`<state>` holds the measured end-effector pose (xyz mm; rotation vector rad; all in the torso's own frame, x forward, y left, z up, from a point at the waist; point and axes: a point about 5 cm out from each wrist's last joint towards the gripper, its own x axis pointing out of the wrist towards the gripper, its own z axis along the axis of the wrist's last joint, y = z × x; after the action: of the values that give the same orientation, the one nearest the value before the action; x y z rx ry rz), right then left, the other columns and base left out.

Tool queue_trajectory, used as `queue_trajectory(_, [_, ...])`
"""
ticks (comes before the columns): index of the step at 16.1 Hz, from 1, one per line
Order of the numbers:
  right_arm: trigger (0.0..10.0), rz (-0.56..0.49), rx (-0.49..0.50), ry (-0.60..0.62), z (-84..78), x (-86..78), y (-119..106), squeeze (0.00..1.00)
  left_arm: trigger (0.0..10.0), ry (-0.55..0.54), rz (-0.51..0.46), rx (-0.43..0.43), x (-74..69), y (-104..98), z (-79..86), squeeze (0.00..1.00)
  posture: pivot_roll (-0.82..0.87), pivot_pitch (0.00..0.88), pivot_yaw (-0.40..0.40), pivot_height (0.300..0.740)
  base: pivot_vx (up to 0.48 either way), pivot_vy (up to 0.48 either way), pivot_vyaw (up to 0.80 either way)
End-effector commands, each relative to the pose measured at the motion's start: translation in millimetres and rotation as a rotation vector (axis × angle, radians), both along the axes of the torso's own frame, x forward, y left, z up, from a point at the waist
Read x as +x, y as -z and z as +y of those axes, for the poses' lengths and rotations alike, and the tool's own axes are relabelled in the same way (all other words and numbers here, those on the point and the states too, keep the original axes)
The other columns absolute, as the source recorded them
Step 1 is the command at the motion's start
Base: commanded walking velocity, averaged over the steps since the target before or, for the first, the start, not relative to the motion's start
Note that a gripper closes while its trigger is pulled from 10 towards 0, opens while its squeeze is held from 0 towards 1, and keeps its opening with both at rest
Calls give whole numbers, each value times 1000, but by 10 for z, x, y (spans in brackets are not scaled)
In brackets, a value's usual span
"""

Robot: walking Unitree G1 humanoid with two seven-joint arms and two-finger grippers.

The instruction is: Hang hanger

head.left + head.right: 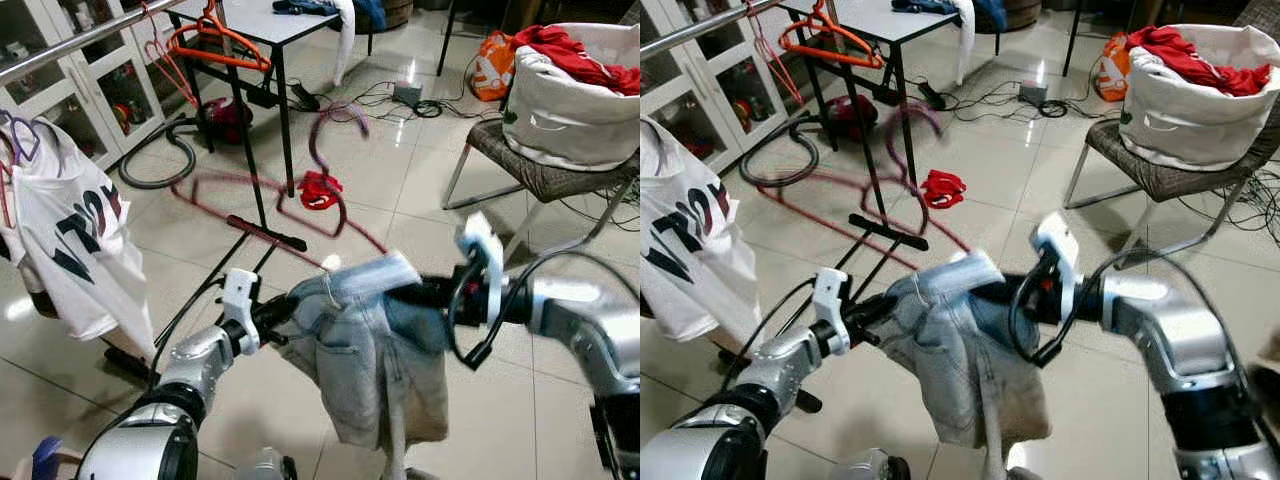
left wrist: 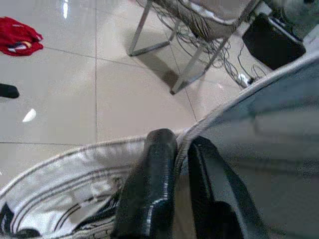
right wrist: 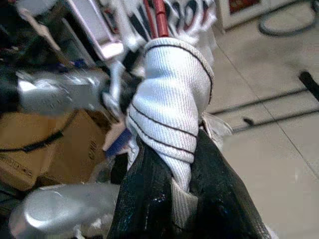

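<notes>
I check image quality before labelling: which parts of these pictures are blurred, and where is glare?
Left eye view: the dark red hanger above the light denim garment is smeared by motion, while the orange hangers are sharp; glare spots lie on the tiled floor. Left wrist view: the near cloth is soft, with a small floor glare. Right wrist view: the background is blurred.

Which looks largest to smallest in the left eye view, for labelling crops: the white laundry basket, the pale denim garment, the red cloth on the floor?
1. White fabric laundry basket and pale denim garment: similar; the garment is nearer, so unsure.
2. Small red cloth on the tiled floor, clearly smallest.
</notes>
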<state>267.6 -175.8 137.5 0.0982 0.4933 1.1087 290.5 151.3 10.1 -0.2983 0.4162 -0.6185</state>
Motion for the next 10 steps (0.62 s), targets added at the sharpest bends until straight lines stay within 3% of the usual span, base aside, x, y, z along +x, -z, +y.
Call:
queue_trajectory(1, [10000,-38,-38,24,1,43,16,82,0,-29,-46,-4,73,-97,100,0,-132,0,56,740,0,0,0])
queue_trajectory(6, [10000,5,-158,117,-76,63,312,78,0,-51,-107,2,134,-205,219,0,-128,0,53,740,0,0,0])
queue_trajectory(7, [10000,-1,-127,112,-49,67,272,78,0,-26,-109,39,116,-186,209,0,-119,0,51,740,0,0,0])
queue_trajectory(8, [10000,-23,-66,80,15,73,156,82,0,23,-119,151,78,-135,176,0,-120,0,51,740,0,0,0])
queue_trajectory(10, [10000,-31,-66,49,13,66,118,86,0,29,-124,130,73,-137,157,0,-120,0,51,740,0,0,0])
